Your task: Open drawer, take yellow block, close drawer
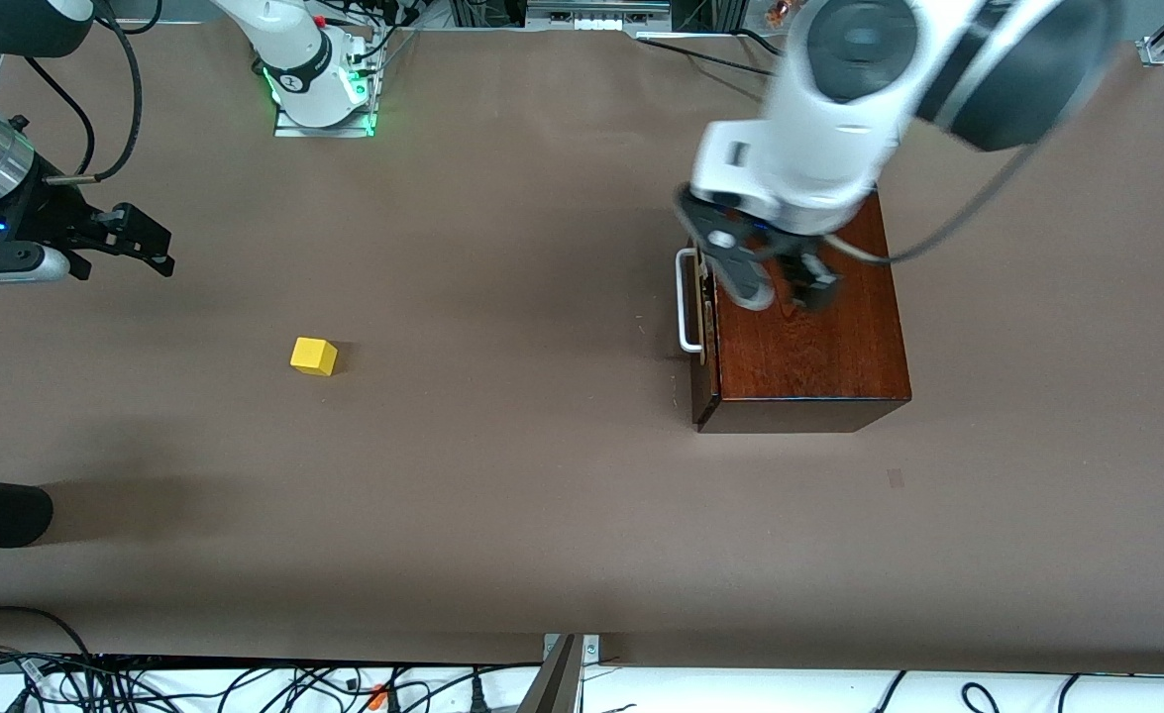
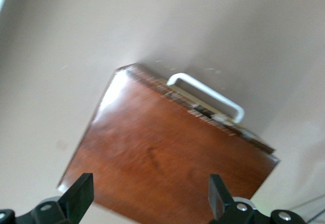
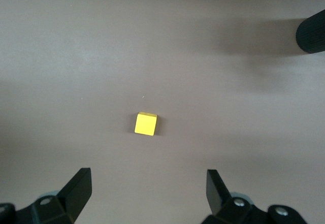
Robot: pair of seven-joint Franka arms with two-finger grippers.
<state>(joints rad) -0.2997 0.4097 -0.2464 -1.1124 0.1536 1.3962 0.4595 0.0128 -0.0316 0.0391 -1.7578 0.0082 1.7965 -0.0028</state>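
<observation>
Drawer state: the glossy dark mahogany rectangular box (image 1: 809, 327) sits toward the left arm's end of the table. Its drawer (image 1: 703, 307), dark reddish-brown front with a white U-shaped bar handle (image 1: 685, 300), looks flush or very nearly flush with the box; no pale tray interior shows in the front view or the left wrist view. Handle projects toward 9 o'clock from the box in the front view.

Block: the small bright yellow cube (image 1: 313, 356) lies on the bare brown table (image 1: 542, 495), well apart from the box, at about 9 o'clock from it, toward the right arm's end. It is outside the drawer.

Left gripper (image 1: 775, 282): over the box top, just beside the handle edge, fingers spread wide, holding nothing. Arm image is motion-blurred.

Right gripper (image 1: 141, 243): over the table toward the right arm's end, at roughly 11 o'clock from the yellow cube, fingers wide apart, empty. Right wrist view looks down on the cube (image 3: 145, 124) between its fingertips. This arm appears to wait.

Judgement: block out and drawer seemingly shut suggest the task is near complete; only clearing the left arm may remain.
</observation>
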